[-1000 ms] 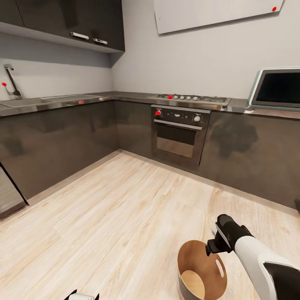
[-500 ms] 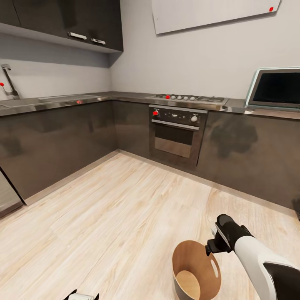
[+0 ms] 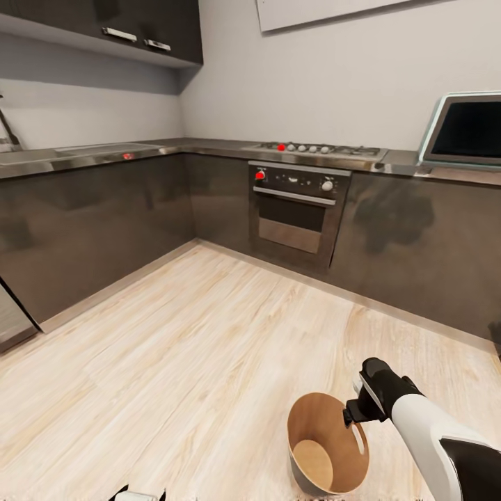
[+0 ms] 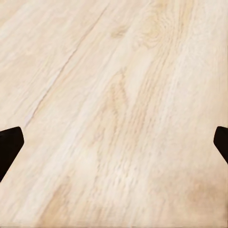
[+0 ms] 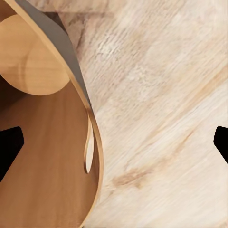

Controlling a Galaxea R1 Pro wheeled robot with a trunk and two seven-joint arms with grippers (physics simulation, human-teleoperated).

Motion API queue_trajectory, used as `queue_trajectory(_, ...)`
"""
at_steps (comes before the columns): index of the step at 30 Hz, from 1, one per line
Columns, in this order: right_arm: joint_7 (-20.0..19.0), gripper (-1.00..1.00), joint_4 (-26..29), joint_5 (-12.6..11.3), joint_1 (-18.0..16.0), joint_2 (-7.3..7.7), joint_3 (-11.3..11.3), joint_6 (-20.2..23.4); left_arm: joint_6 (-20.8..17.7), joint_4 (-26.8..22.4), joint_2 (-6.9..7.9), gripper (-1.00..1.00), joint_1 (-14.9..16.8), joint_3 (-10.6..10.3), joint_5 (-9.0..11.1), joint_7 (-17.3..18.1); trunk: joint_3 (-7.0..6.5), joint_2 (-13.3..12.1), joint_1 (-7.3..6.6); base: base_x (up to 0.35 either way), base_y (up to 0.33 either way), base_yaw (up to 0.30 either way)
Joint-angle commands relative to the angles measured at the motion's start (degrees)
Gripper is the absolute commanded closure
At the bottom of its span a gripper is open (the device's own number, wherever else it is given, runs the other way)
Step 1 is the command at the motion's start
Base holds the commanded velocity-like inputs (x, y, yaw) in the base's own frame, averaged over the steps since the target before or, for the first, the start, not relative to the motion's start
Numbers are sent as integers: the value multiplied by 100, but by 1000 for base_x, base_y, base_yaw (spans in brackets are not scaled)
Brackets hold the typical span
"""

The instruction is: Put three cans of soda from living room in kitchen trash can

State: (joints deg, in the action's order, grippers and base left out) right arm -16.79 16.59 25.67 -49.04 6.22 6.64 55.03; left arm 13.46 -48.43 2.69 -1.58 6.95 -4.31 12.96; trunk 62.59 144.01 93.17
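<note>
Kitchen: glossy dark cabinets (image 3: 90, 223), steel worktop (image 3: 209, 147), pale grained wood floor (image 3: 195, 334). Round tapered trash can (image 3: 325, 445), tan wood inside, stands beside right gripper (image 5: 114, 137); both grippers spread wide, empty; left gripper (image 4: 114, 142) over floor.

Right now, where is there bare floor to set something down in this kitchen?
The wide pale wood floor between the dark cabinets, the oven and the trash can is bare. It is tight only by the can's rim, where the right gripper hangs.
</note>
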Motion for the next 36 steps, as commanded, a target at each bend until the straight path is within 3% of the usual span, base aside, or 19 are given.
queue_trajectory(1,0,-100,0,0,0,-1,-1,-2,0,0,1,-100,0,0,0,-1,23,2,2,0,0,0)
queue_trajectory(11,-2,-100,2,0,8,9,-4,-9,-1,-1,1,-100,0,0,4,-3,244,15,28,0,0,0)
queue_trajectory(26,-3,-100,0,6,13,11,-5,-9,16,-47,3,-100,0,10,6,-4,244,15,28,0,0,0)
queue_trajectory(32,-1,-100,1,6,17,11,-5,-9,3,-6,3,-100,0,2,3,-4,377,23,44,0,0,0)
queue_trajectory(36,0,-100,0,7,17,11,-5,-9,8,-12,2,-100,0,3,5,-4,377,23,44,0,0,0)
